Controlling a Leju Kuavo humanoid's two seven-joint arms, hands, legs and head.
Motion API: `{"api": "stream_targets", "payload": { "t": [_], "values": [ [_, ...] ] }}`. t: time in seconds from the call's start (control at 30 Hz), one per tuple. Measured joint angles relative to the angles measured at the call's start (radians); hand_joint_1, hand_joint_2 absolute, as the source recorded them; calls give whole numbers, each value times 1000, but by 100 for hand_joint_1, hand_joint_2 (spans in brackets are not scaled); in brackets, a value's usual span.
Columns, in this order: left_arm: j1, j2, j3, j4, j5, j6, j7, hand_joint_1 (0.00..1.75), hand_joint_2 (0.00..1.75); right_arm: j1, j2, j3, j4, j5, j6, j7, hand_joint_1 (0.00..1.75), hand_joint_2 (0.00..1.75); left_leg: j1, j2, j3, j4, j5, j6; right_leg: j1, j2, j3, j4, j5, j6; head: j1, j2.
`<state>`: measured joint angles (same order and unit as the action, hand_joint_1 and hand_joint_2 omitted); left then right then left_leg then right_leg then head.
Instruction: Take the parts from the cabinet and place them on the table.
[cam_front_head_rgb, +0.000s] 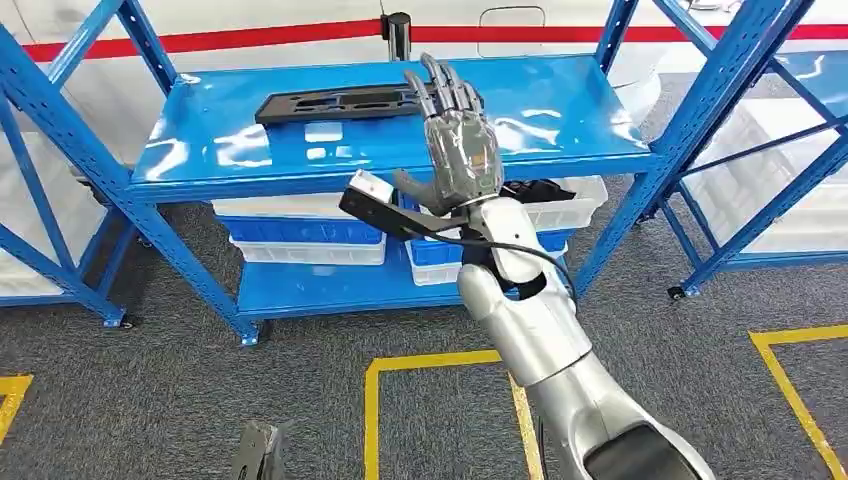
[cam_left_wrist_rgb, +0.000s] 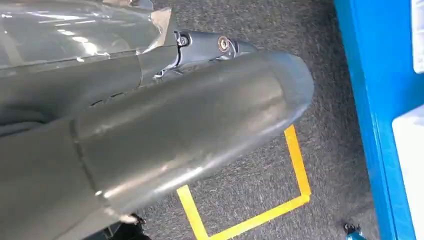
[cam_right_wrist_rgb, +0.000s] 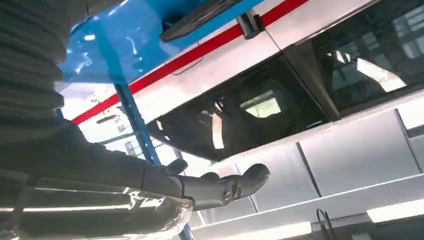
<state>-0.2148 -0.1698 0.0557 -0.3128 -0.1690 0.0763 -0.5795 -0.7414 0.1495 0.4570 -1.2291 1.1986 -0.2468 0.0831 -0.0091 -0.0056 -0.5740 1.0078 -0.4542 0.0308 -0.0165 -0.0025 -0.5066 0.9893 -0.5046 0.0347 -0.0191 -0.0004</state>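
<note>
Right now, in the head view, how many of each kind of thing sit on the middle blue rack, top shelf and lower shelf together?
Long black parts on the top shelf: 1
Blue bins on the lower shelf: 2
White bins on the lower shelf: 4
Total: 7

The right hand is raised, fingers apart, in front of the top shelf, holding nothing.

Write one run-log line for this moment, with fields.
phase: reaching | right robot hand: raised, holding nothing | black part: on top shelf | left robot hand: hanging
</note>
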Motion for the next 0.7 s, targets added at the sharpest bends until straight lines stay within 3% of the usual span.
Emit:
{"api": "stream_targets", "payload": {
  "t": [0.13, 0.43, 0.7],
  "values": [
    [-7, 0, -1, 0, 3, -22, 3, 0, 0, -13, 0, -2, 10, -41, 31, 13, 0, 175, 0, 0, 0, 0, 0, 0, 0, 0, 0, 0, 0, 0, 0, 0],
    [-9, 13, 19, 1, 72, -78, 0, 0, 0, -12, 0, -28, 1, -145, 45, -32, 0, 175, -4, 0, -1, 2, 0, 0, -6, 0, -1, -1, 1, 2, 0, 0],
    [-8, 17, 50, 2, 96, -93, -26, 0, 0, -41, 0, -31, 33, -190, 42, -67, 0, 175, -8, -3, -9, 9, -1, 6, -16, 0, -4, -3, 6, 10, -1, 0]
  ]
}}
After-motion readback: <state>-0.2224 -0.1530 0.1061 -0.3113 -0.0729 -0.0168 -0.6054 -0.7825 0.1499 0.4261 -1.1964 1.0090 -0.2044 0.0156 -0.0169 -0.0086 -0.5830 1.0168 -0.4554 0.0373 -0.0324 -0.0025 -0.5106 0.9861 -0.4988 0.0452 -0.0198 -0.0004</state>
